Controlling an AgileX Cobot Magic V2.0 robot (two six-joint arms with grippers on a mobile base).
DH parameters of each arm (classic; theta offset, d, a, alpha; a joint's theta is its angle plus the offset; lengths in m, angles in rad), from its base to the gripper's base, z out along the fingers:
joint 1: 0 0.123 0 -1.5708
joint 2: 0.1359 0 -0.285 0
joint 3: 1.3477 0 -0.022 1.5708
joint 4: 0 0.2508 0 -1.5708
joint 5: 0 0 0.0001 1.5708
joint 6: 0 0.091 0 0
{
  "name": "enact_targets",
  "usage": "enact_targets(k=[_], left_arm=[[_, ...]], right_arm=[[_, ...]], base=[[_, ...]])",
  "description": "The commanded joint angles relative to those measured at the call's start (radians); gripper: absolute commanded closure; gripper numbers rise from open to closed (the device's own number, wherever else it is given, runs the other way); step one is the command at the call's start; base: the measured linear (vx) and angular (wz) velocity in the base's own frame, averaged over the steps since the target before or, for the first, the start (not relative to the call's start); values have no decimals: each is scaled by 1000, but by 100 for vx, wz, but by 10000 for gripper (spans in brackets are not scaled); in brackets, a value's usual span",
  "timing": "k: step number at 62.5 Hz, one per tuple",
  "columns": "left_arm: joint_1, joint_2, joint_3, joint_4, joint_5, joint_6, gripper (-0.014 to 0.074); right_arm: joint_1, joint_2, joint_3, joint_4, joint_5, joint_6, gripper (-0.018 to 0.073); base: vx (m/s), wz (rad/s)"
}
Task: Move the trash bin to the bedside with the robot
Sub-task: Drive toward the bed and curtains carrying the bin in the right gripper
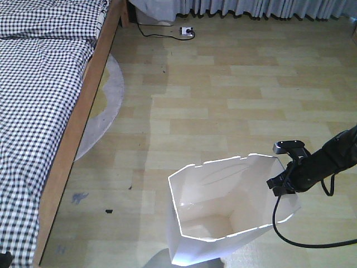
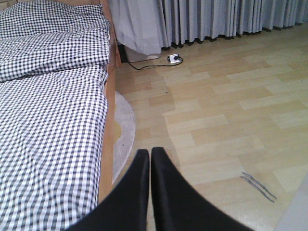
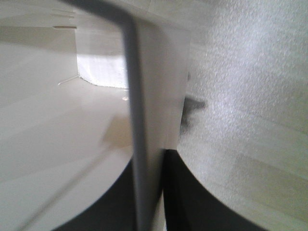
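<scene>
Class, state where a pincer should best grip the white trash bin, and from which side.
Grip the thin rim wall of the trash bin from above, one finger inside and one outside. It stands upright and open-topped, too wide to span. The right pincer grips it this way.

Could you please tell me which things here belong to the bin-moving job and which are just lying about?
Job: trash bin, right hand gripping its rim.
Lying about: grey rug, power strip, curtains, dark floor scraps.
</scene>
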Motion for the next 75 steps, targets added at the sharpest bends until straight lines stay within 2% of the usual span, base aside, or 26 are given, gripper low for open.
enact_targets(k=[1, 75], left_arm=[[-1, -20, 18, 0, -69, -5, 603], [-1, -20, 18, 0, -69, -5, 603]], right_arm=[[-2, -76, -15, 57, 128, 5, 559], [-2, -76, -15, 57, 128, 5, 559]], base=[[34, 0], [32, 0]])
